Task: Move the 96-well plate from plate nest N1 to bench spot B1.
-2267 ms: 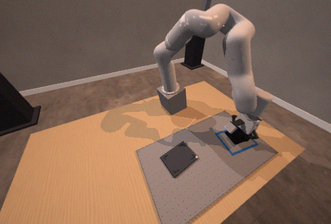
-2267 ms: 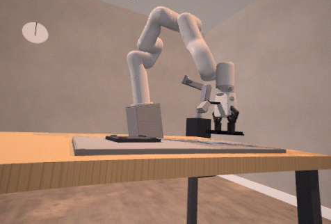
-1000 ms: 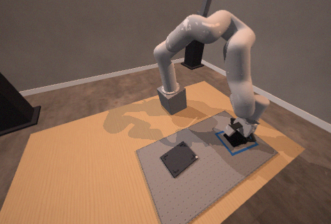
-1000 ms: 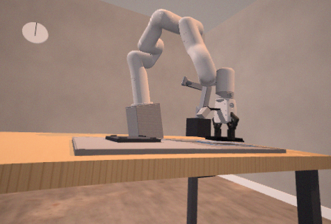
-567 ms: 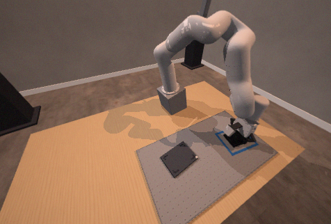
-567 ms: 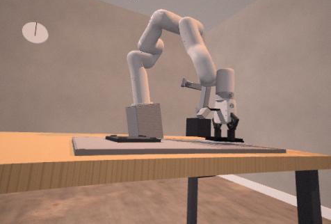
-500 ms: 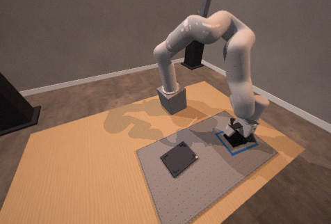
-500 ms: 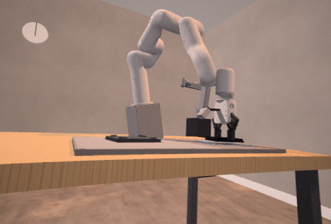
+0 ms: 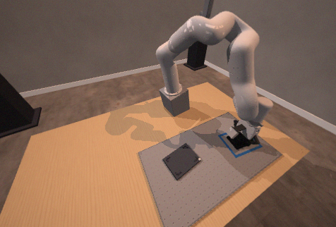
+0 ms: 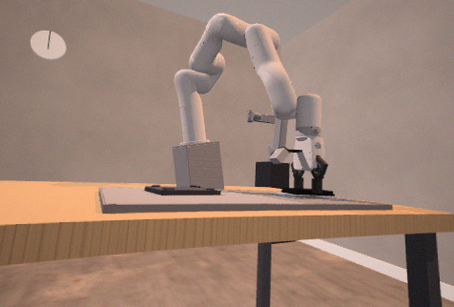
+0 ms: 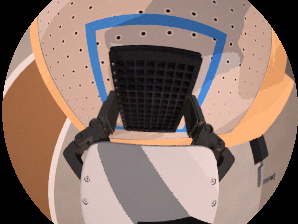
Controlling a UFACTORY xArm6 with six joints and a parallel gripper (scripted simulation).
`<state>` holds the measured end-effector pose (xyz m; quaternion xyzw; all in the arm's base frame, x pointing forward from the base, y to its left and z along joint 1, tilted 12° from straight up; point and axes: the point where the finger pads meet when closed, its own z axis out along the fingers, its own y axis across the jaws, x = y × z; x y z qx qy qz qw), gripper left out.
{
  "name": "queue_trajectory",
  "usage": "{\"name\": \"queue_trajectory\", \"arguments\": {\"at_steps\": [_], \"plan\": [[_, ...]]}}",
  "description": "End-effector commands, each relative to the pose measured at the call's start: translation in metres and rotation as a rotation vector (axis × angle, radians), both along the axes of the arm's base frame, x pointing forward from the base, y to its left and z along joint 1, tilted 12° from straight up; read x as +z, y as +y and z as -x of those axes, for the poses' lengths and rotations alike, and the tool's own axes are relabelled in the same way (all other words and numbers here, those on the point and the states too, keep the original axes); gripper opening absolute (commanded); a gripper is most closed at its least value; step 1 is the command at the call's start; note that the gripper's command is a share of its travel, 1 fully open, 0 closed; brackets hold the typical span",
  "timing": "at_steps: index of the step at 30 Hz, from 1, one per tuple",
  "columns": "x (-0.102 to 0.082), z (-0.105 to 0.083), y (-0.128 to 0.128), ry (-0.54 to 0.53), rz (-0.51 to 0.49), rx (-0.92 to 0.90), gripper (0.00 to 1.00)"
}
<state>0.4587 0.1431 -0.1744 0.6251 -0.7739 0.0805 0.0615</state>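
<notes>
The black 96-well plate (image 11: 154, 87) is held across its width between my gripper's (image 11: 153, 117) two black fingers, right way up. It sits inside the blue taped outline B1 (image 11: 154, 30), with its long sides along the outline's long sides. In the top view the plate (image 9: 241, 140) is at the right end of the grey deck, inside the outline (image 9: 240, 146), under the gripper (image 9: 243, 133). In the exterior view the plate (image 10: 307, 191) looks level and right at the deck surface, with the gripper (image 10: 309, 180) closed on it. The empty dark plate nest N1 (image 9: 181, 160) lies toward the deck's left end.
The grey perforated deck (image 9: 208, 165) lies on a wooden table. The arm's grey base block (image 9: 174, 101) stands behind the deck. A dark camera stand (image 9: 198, 24) stands on the floor at the back. The table's right edge is close to the outline.
</notes>
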Motion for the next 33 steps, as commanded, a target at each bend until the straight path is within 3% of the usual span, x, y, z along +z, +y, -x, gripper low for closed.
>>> {"name": "queue_trajectory", "arguments": {"at_steps": [1,33], "plan": [[0.0006,-0.0018,0.0007,-0.004,-0.002,0.001,0.00],[-0.0040,-0.0018,-0.0002,-0.004,-0.002,0.001,0.00]]}}
